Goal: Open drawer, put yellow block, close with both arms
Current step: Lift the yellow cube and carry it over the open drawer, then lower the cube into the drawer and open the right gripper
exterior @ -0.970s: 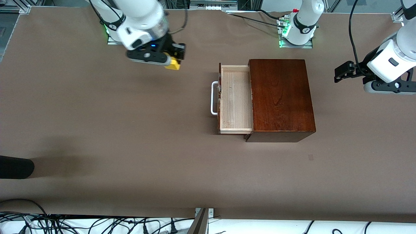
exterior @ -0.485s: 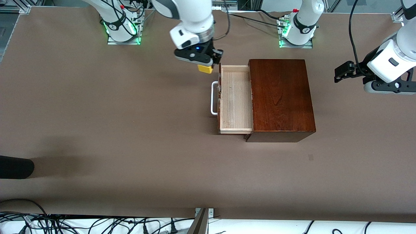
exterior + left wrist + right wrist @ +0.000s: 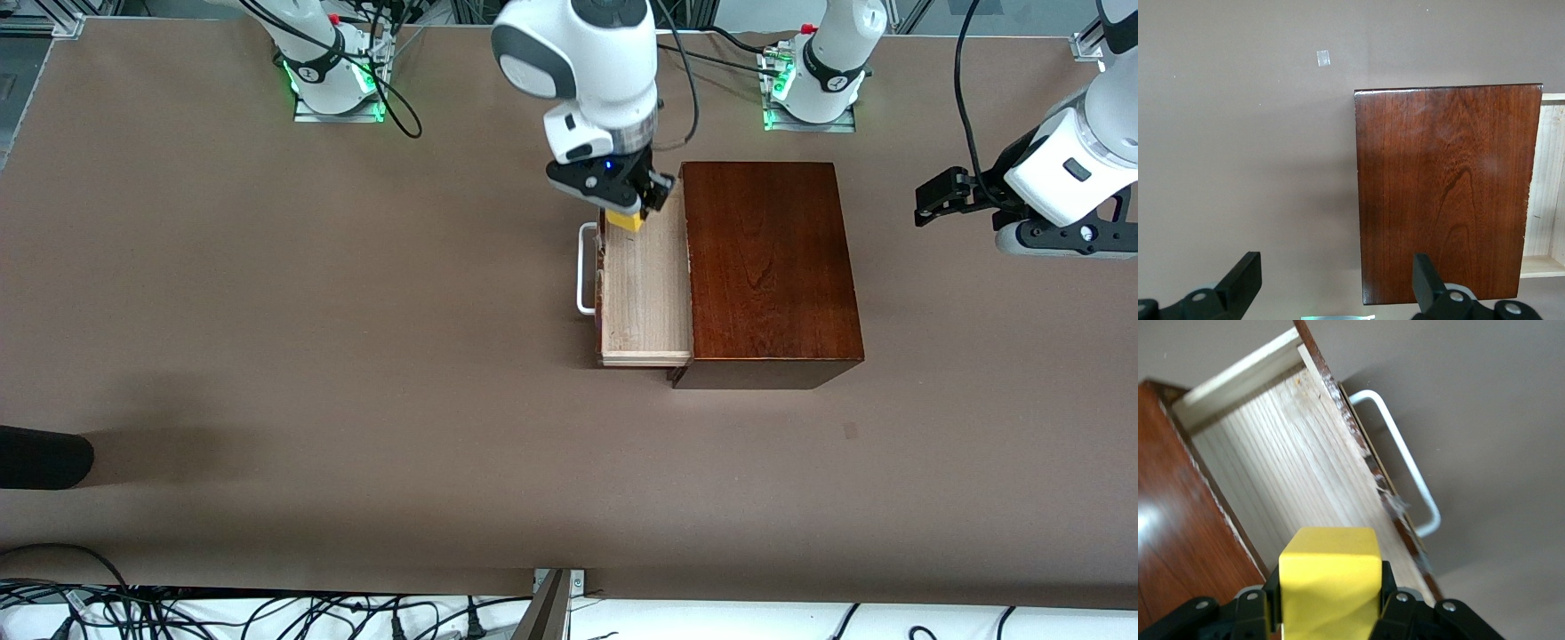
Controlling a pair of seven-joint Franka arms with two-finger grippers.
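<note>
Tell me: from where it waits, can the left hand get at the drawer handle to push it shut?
Probably not directly. The left hand, open, waits past the wooden box toward its own end of the table, and the box stands between it and the handle. The right hand, holding the yellow block, is also over the drawer.

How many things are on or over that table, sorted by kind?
Arms: 2, the right gripper holding the block, the left gripper open, waiting
Wooden box: 1
Drawer: 1, open
Yellow block: 1
Total: 5

One drawer (image 3: 647, 284), one yellow block (image 3: 625, 220), one box (image 3: 769, 262), two arms
</note>
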